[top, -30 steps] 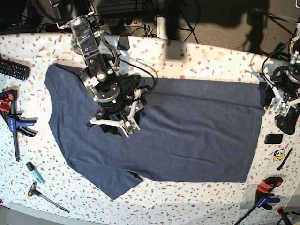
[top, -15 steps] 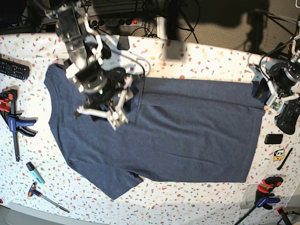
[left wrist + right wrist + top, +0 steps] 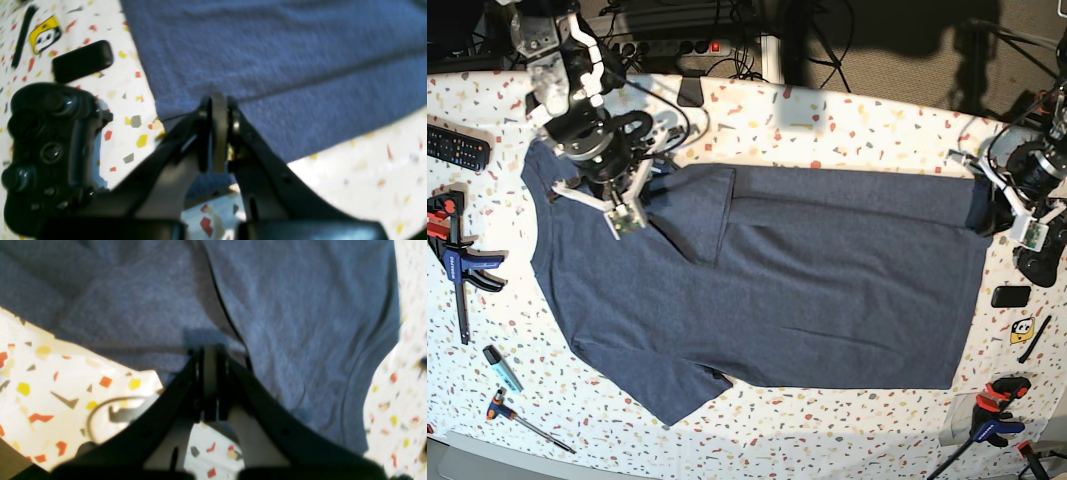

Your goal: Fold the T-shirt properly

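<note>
Here both arms reach in from opposite ends of the T-shirt [image 3: 807,280], which lies spread on the speckled counter [image 3: 857,125].

At the upper left of the base view we see the right tool [image 3: 632,185], jaws pressed together, angled down over the shirt's folded upper edge. At the right edge, the left tool [image 3: 989,205], likewise closed, sits at the hem corner, beside a black game controller [image 3: 46,146]; whether either pinches cloth we cannot tell.

the t-shirt [image 3: 807,290], heathered navy with its plain side up, lies spread across the speckled bench [image 3: 847,120], hem to the right. its far long edge is folded inward in a strip, and the near sleeve juts out at lower left.
</note>
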Robot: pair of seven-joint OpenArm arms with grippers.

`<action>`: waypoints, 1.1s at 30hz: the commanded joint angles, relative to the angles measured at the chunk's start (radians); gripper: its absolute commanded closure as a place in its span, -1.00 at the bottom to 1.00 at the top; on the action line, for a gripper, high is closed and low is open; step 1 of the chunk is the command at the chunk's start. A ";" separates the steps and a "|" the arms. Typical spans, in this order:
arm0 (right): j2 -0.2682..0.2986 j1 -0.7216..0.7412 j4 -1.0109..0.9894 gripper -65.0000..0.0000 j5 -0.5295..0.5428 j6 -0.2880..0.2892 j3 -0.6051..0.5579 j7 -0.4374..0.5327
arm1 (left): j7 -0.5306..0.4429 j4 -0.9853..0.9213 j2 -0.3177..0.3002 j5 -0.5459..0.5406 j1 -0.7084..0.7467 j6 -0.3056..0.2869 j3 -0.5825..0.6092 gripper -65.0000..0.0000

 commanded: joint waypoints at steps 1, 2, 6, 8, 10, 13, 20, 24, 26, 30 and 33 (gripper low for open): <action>0.007 -0.005 0.018 1.00 0.009 -0.009 0.027 0.023 | -0.023 0.013 -0.012 -0.014 -0.014 0.034 -0.011 1.00; 0.008 -0.013 0.011 1.00 0.023 -0.008 0.052 0.030 | -0.026 0.013 -0.003 -0.013 -0.017 0.057 -0.011 1.00; 0.008 -0.033 -0.054 1.00 0.106 0.015 0.138 0.049 | -0.030 0.010 0.058 -0.013 -0.018 0.068 -0.011 1.00; 0.008 -0.032 -0.098 1.00 0.129 0.040 0.160 0.057 | -0.030 0.001 0.095 -0.007 -0.020 0.068 -0.011 1.00; 0.008 -0.032 -0.137 1.00 0.128 0.039 0.178 0.095 | -0.030 -0.023 0.129 0.022 -0.033 0.068 -0.011 1.00; 0.008 -0.032 -0.185 1.00 0.127 0.040 0.204 0.114 | -0.029 -0.100 0.162 0.028 -0.061 0.068 -0.011 1.00; 0.008 -0.041 -0.255 1.00 0.054 0.043 0.221 0.114 | 0.033 -0.263 0.178 0.028 -0.116 0.038 -0.011 1.00; 0.008 -0.095 -0.254 1.00 0.006 0.043 0.222 0.162 | 0.145 -0.262 0.177 0.027 -0.097 -0.021 -0.011 1.00; 0.008 -0.134 -0.254 1.00 0.007 0.042 0.222 0.189 | 0.162 -0.261 0.177 0.027 -0.076 -0.056 -0.011 1.00; 0.008 -0.211 -0.254 1.00 0.007 0.042 0.237 0.241 | 0.158 -0.261 0.175 0.026 -0.020 -0.061 -0.012 1.00; 0.008 -0.258 -0.248 1.00 0.018 0.042 0.274 0.261 | 0.157 -0.257 0.158 -0.019 0.027 -0.069 -0.013 1.00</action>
